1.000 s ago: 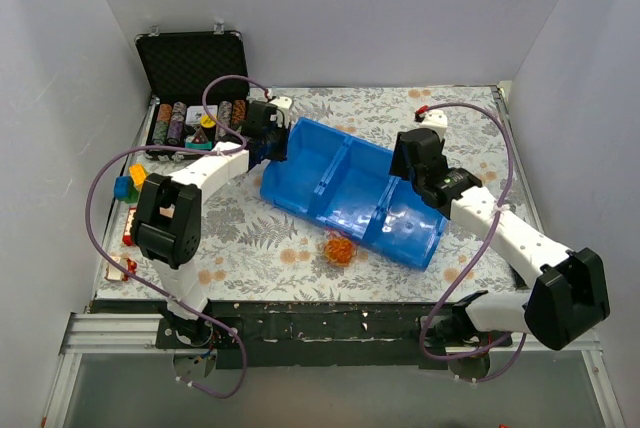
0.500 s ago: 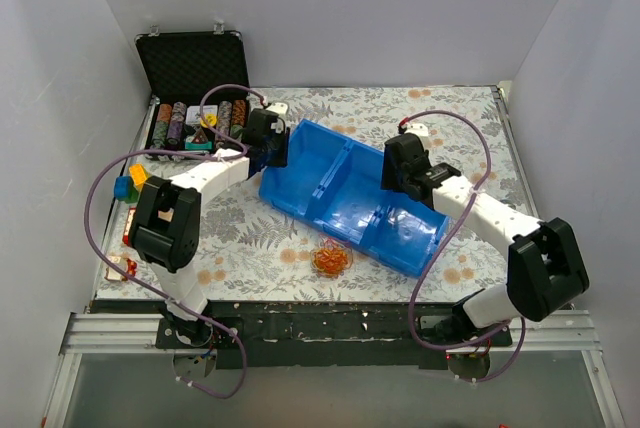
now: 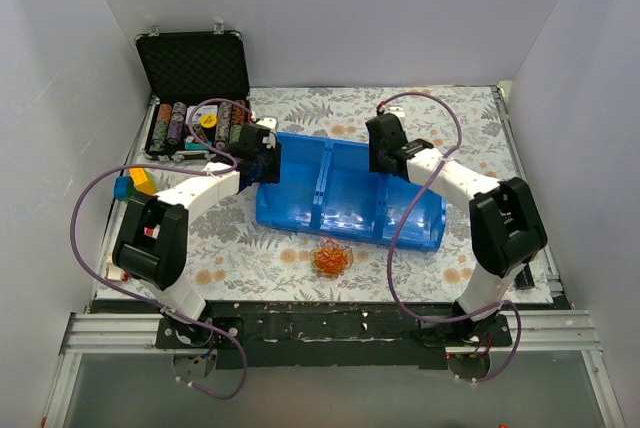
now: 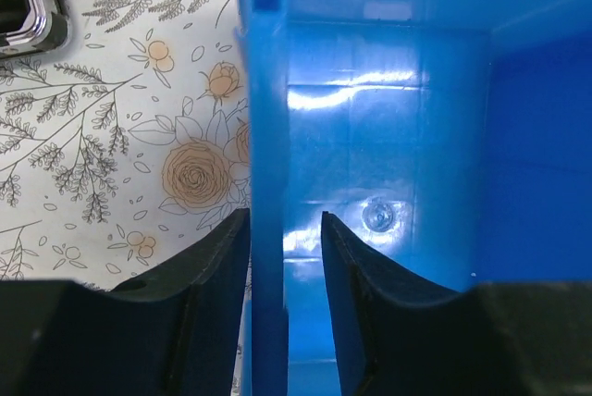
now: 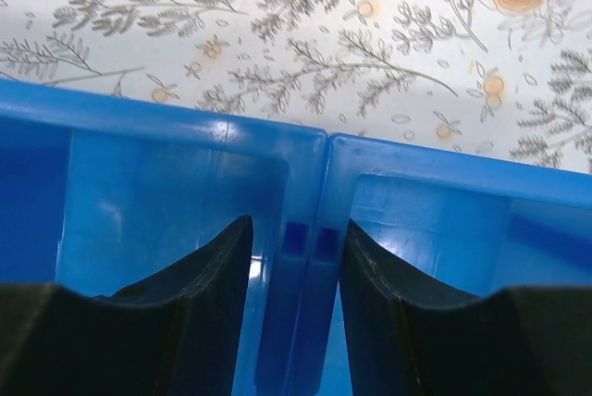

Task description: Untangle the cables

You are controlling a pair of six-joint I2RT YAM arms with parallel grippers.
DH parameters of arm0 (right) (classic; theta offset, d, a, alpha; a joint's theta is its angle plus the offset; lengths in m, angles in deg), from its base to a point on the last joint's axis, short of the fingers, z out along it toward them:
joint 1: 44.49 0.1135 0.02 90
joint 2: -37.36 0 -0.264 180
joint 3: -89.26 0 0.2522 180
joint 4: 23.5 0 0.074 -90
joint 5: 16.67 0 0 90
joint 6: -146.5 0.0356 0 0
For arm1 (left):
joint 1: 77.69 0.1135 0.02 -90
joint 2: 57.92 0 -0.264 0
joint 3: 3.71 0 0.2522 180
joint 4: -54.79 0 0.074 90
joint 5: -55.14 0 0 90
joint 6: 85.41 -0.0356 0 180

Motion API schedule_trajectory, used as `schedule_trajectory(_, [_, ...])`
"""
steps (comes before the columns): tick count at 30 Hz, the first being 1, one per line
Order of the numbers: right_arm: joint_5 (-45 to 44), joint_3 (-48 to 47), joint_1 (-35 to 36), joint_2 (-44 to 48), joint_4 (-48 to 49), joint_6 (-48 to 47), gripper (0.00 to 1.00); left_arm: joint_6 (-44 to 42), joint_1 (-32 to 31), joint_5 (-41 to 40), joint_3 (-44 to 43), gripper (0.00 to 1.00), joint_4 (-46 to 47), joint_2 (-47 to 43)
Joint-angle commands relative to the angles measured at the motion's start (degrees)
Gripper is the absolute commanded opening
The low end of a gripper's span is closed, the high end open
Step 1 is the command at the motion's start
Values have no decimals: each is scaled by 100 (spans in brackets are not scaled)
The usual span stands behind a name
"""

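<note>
Plain white walls [image 3: 330, 8] are closing in the table [image 3: 470, 118] on three sides, its floral cloth lying flat under even light. On the table's far left corner an open black case [image 3: 192, 63] is lying. Along the table's near edge a metal rail [image 3: 330, 333] is running.

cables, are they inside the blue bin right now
No, the cables lie on the floral tablecloth just in front of the blue bin, outside its near wall.
</note>
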Motion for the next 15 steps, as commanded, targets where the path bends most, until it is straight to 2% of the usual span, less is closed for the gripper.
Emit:
schedule_trajectory(1, [86, -676, -6, -353, 334, -192, 49, 3, 33, -173, 43, 37, 43, -246])
schedule_trajectory(15, [8, -1327, -68, -951, 378, -297, 48, -366, 147, -472, -1073, 37, 307, 817])
